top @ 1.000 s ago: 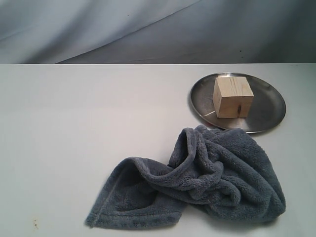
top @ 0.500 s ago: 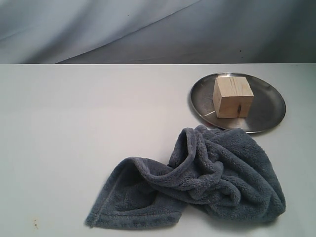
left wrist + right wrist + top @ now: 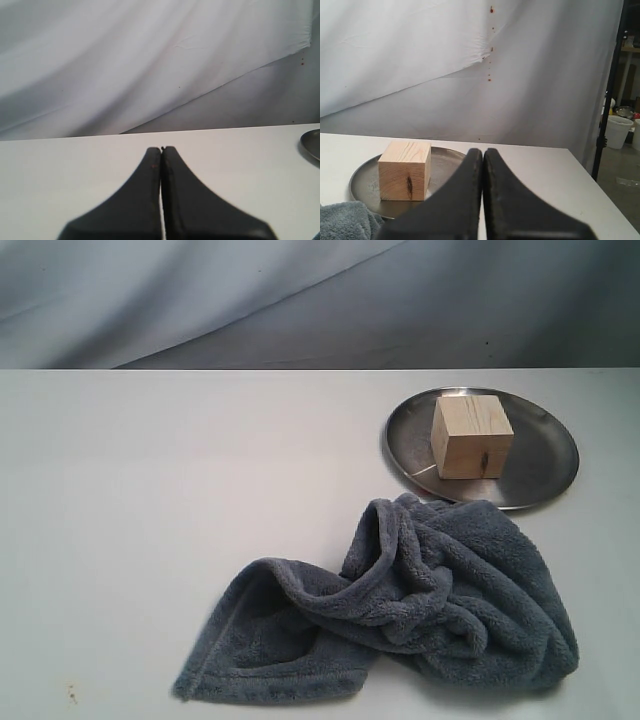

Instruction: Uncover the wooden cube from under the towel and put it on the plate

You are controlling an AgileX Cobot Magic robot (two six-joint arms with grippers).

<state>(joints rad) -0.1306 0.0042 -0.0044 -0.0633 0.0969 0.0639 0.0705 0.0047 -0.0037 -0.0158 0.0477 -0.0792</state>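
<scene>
The wooden cube (image 3: 471,435) stands upright on the steel plate (image 3: 545,465) at the back right of the table; the right wrist view shows the same cube (image 3: 405,170) on the plate (image 3: 362,182). In front of the plate the grey-blue towel (image 3: 400,610) lies crumpled, its far edge touching the rim, and one corner of the towel (image 3: 342,222) shows in the right wrist view. Neither arm appears in the exterior view. My left gripper (image 3: 162,148) is shut on nothing, above bare table. My right gripper (image 3: 483,150) is also shut and empty.
A white tabletop (image 3: 180,500) spreads left of the towel. A grey cloth backdrop (image 3: 300,300) hangs behind the far edge. Beyond the table's right edge stand a dark pole (image 3: 612,95) and a white bucket (image 3: 618,132).
</scene>
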